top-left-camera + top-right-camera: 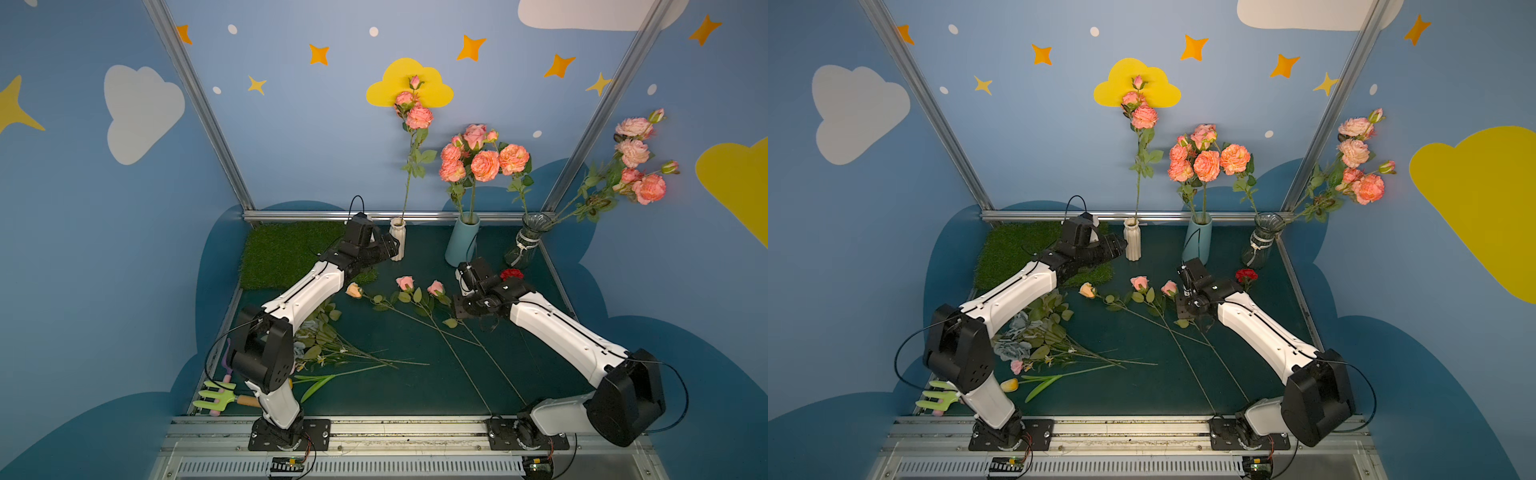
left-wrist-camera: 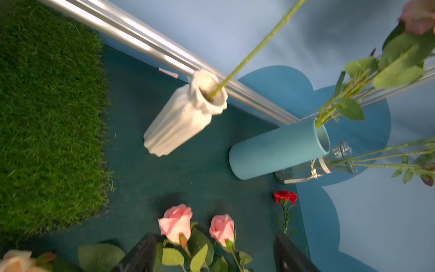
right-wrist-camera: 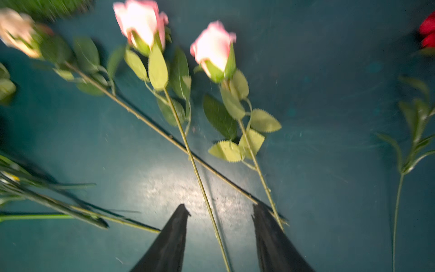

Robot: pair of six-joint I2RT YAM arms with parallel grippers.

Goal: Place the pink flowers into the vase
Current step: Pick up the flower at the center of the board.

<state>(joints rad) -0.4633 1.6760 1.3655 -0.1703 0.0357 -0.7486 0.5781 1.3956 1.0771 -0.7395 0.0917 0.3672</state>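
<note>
Right wrist view is showing right jaws parted, the stem of a pink flower lying between them (left jaws gaping wide too).

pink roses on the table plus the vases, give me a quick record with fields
loose pink roses: two, lying flat on the table, blooms toward the vases
white vase: upright, one pink stem in it
blue vase: upright, bunch of pink flowers in it
glass vase: upright, pink stems leaning out
right claw: open, jaws either side of one rose stem
left claw: open, empty, beside white vase
</note>
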